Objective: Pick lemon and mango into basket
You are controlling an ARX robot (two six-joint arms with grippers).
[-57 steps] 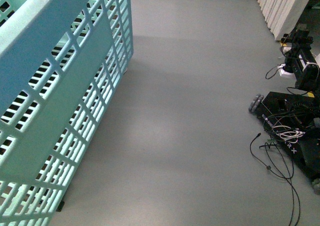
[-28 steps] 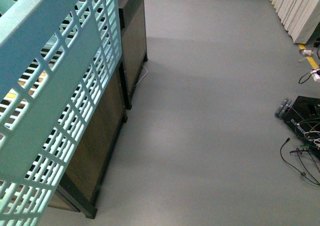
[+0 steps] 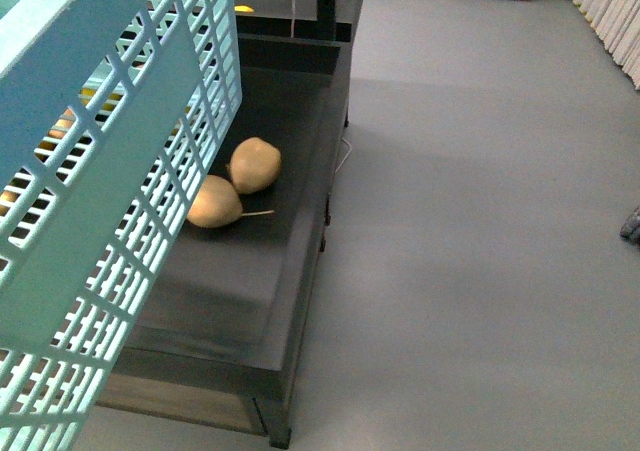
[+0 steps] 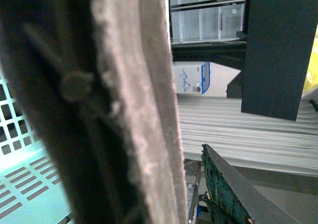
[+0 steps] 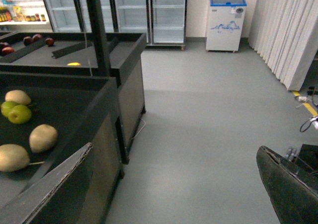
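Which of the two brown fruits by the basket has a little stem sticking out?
The nearer fruit, partly hidden behind the basket wall. A thin stem pokes out of its side. The other fruit, just behind it, shows no stem.

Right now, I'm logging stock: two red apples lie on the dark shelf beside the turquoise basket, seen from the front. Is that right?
Not red apples: the two fruits on the dark shelf beside the turquoise basket are tan and pear-shaped, as the front view shows.
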